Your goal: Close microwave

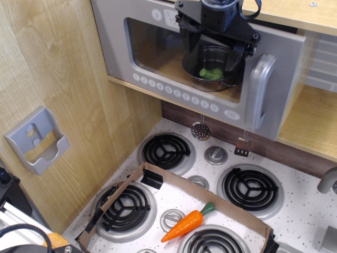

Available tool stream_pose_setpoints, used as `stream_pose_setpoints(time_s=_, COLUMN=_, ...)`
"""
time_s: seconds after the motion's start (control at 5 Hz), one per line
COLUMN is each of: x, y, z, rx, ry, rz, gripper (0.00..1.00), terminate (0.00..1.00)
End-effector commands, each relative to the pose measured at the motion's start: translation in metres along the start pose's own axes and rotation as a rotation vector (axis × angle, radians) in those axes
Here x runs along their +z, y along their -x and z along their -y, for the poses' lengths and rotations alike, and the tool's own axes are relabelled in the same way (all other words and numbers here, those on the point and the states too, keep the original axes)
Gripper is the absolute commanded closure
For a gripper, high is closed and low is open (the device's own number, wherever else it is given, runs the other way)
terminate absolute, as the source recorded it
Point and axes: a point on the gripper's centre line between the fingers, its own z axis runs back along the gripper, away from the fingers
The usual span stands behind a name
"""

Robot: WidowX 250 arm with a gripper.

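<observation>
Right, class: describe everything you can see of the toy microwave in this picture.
The microwave sits in a wooden cabinet above the stovetop. Its wide grey plastic door looks shut or almost shut. It has a clear window, a row of round white buttons along the bottom and a chunky silver handle on the right. Through the window a metal pot with something green inside shows. The black gripper is up against the door's upper front.

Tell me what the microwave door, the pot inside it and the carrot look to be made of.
Microwave door: likely matte grey plastic, moulded buttons, clear window.
Pot: seemingly shiny metal, bright reflective rim.
Carrot: probably smooth plastic, uniform orange with glossy highlights, green top.
</observation>
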Motion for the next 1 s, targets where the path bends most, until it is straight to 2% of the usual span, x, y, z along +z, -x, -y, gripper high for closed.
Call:
stream_pose_setpoints(time_s=0.0, x=0.03, y=-0.021, z=-0.002, rx=0.125, ry=0.011, rz=0.169, gripper=0.0, terminate=0.0)
stream_pose_setpoints(time_s=0.2, x=0.032, y=-0.022, z=0.001, rx=0.15, ry=0.012, rz=0.118, gripper=0.0, terminate=0.0)
stream_pose_setpoints(time_s=0.4, x=0.037, y=-0.009, z=0.006, rx=0.109, ry=-0.016, rz=-0.062, gripper=0.0, terminate=0.0)
stream_pose_setpoints(time_s=0.6, x=0.041, y=0.011, z=0.008, rx=0.055, ry=-0.032, rz=-0.186, gripper=0.0, terminate=0.0)
stream_pose_setpoints(time_s=0.8, x=0.043, y=0.02, z=0.008, rx=0.053, ry=-0.038, rz=-0.202, gripper=0.0, terminate=0.0)
